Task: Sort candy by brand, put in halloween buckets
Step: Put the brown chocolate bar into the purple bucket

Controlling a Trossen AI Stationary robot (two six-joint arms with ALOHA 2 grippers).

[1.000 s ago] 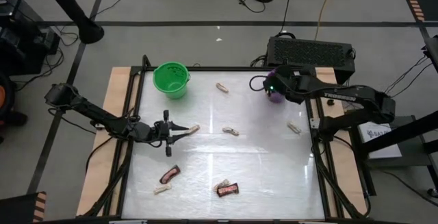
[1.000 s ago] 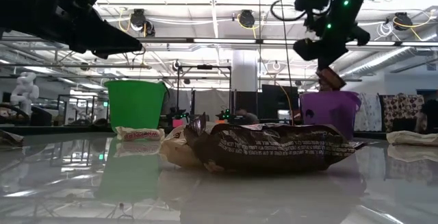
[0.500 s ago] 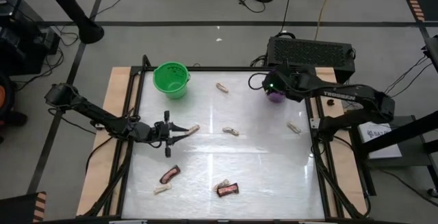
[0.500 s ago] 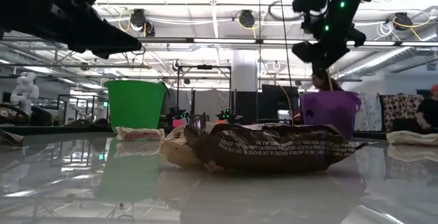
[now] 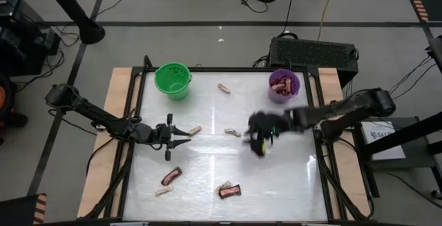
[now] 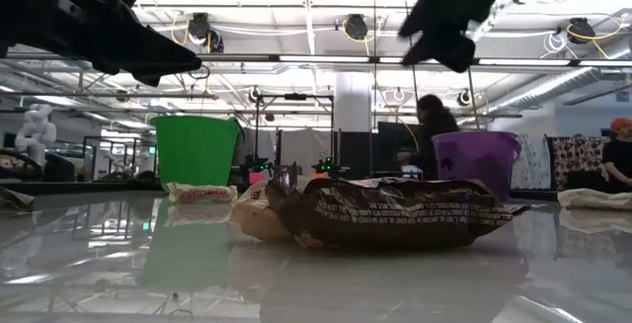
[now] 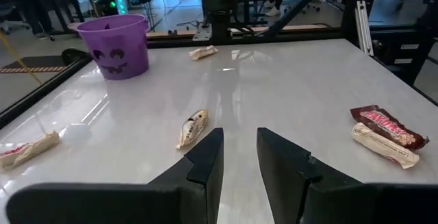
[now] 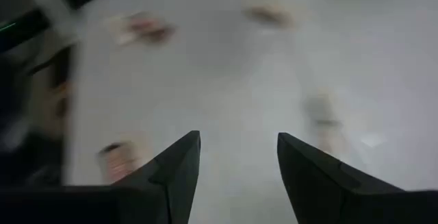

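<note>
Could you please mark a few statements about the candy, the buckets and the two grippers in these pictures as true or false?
1. The purple bucket holds candy. True: red-brown bars show inside it.
2. The right gripper is over the purple bucket. False: it is out over the middle of the table, apart from the bucket.
3. The right gripper carries a candy bar. False: its fingers are open with nothing between them.
4. The left gripper points at a pale candy just beyond its fingertips. True.
5. The green bucket lies on its side. False: it stands upright.
</note>
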